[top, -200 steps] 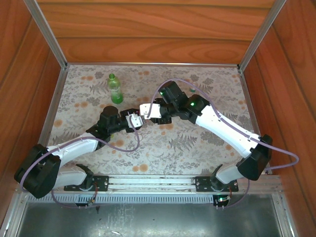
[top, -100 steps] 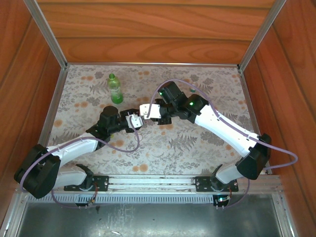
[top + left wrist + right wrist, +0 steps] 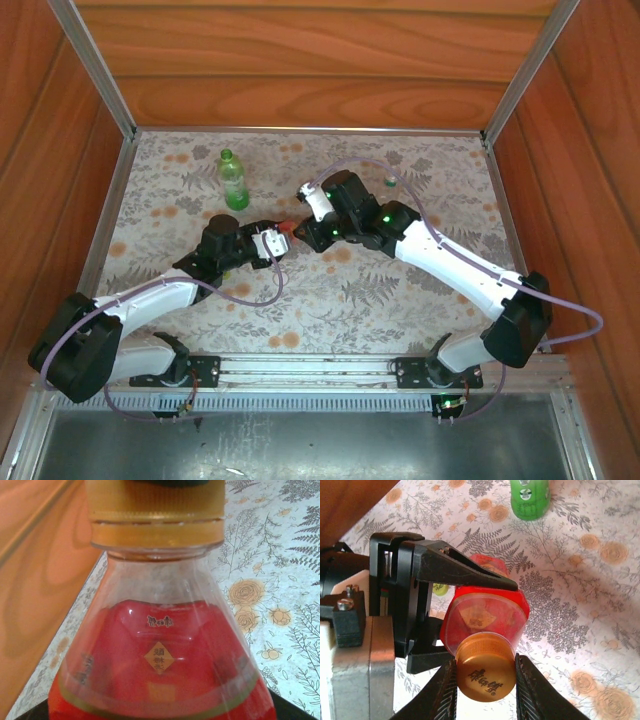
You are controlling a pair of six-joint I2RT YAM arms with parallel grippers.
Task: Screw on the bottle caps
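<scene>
Above the patterned desk, clamping the red-labelled clear plastic bottle in the left pincer, pinching its round orange screw cap in the right pincer. Could cross-thread if turned crooked, or spin the bottle if held too loosely.

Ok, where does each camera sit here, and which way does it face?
Top external: above and behind the bases, looking down on the floral cloth; both arms show, left claw and right claw close together.
Left wrist: looks along the red bottle to its orange cap; dark bottom edges, likely its own claw.
Right wrist: looks down on the cap between its own fingers; left claw holds the bottle.
Shared: both wrist views have bottle and cap; top and right wrist, the green bottle.
</scene>
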